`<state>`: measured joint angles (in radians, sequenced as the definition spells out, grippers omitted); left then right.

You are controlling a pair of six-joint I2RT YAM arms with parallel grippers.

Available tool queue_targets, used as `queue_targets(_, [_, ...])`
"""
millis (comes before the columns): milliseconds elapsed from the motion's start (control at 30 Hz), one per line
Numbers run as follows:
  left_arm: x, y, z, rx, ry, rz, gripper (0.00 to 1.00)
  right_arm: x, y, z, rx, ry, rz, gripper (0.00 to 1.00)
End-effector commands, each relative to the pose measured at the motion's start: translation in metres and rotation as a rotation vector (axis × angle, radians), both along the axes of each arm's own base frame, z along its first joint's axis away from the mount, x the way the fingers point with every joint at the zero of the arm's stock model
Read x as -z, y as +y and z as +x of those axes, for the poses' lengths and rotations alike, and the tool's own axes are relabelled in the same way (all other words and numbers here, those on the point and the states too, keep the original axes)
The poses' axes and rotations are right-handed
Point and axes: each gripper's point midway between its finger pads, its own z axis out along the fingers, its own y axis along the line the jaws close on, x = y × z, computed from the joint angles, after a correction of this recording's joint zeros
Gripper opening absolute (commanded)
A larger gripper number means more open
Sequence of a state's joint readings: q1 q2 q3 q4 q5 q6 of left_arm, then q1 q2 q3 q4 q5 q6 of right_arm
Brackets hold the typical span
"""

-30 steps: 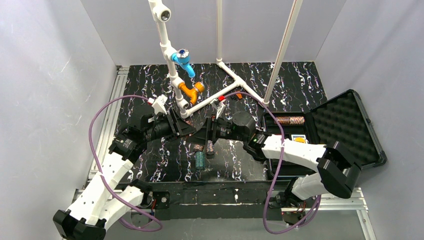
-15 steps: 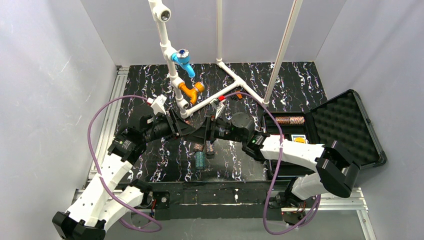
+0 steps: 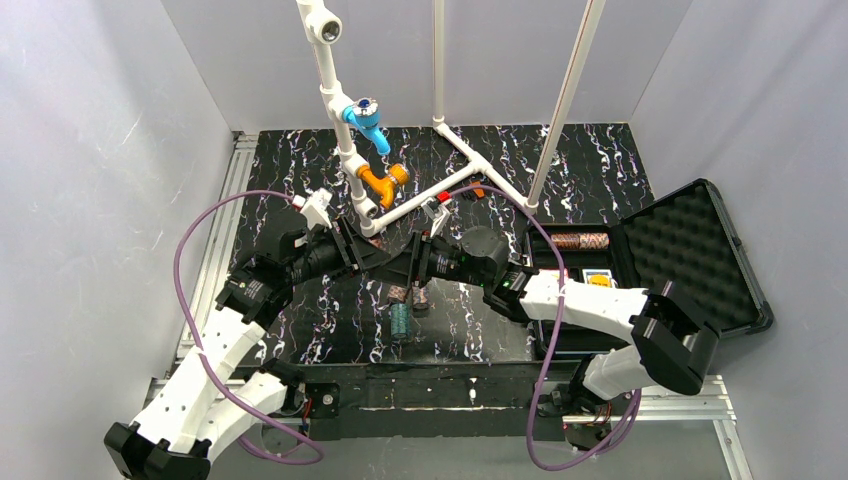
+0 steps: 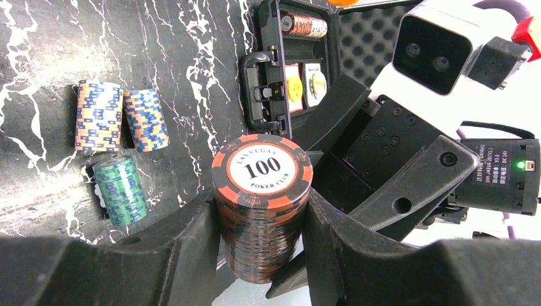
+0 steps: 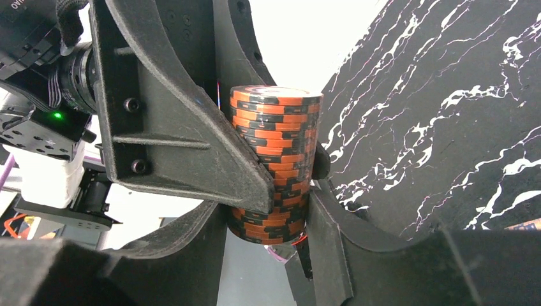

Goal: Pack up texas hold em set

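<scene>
Two tools meet left of the case (image 3: pixel 690 255), raised above the black marbled worktop (image 3: pixel 600 170), and both are on one orange-and-black chip stack (image 4: pixel 261 191). Its top chip reads 100, Las Vegas Poker Club.

The left tool (image 4: pixel 261 213) is clenched on that stack, one finger flat against each side, with the stack upright in its own view. The right tool (image 5: pixel 268 217) comes in from the case side. Its fingers sit close on either side of the stack's lower end, but we cannot tell whether they press on it or just bracket it. In the right wrist view one left finger (image 5: pixel 185 140) overlaps the stack's side.

Three more stacks lie on their sides on the worktop left of the case. Two are orange-and-blue (image 4: pixel 99 115) (image 4: pixel 147 119) and lie next to each other. The green one (image 4: pixel 120 190) is just beside them, farther from the case.

We see the case open with its foam lid folded back. Two chip stacks lie in its far slot and two card decks (image 4: pixel 293 86) (image 4: pixel 314 83) sit side by side in the middle. A white pipe frame (image 3: pixel 340 110) with blue and orange fittings stands behind the tools, away from the case.
</scene>
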<state>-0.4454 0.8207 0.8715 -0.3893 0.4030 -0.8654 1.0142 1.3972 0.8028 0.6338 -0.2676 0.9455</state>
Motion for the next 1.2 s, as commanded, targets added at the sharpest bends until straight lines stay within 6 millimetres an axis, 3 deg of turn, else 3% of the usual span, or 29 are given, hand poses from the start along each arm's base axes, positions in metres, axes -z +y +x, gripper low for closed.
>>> queue_targets(0, [-0.020,-0.007,-0.005,0.041,-0.069,-0.055,0.00,-0.025,0.006,0.008,0.035,-0.034,0.075,0.41])
queue_targets(167, [-0.020,-0.007,-0.006,0.038,-0.074,-0.055,0.00,-0.022,0.007,0.009,0.037,-0.023,0.070,0.32])
queue_targets(233, [-0.020,-0.006,-0.007,0.039,-0.078,-0.055,0.07,-0.022,0.007,0.009,0.036,-0.023,0.069,0.29])
queue_targets(500, [-0.030,0.002,-0.012,0.024,-0.137,-0.044,0.58,-0.024,0.008,0.004,0.002,-0.052,0.054,0.02])
queue_targets(667, [-0.029,0.006,-0.014,0.018,-0.146,-0.026,0.81,-0.025,0.008,0.003,0.000,-0.072,0.040,0.01])
queue_targets(967, [-0.025,0.021,-0.022,-0.009,-0.169,0.040,0.98,-0.020,0.002,0.006,0.028,-0.082,-0.007,0.01])
queue_targets(1167, [-0.023,0.039,-0.033,-0.031,-0.215,0.119,0.98,-0.015,-0.009,0.014,0.091,-0.108,-0.073,0.01])
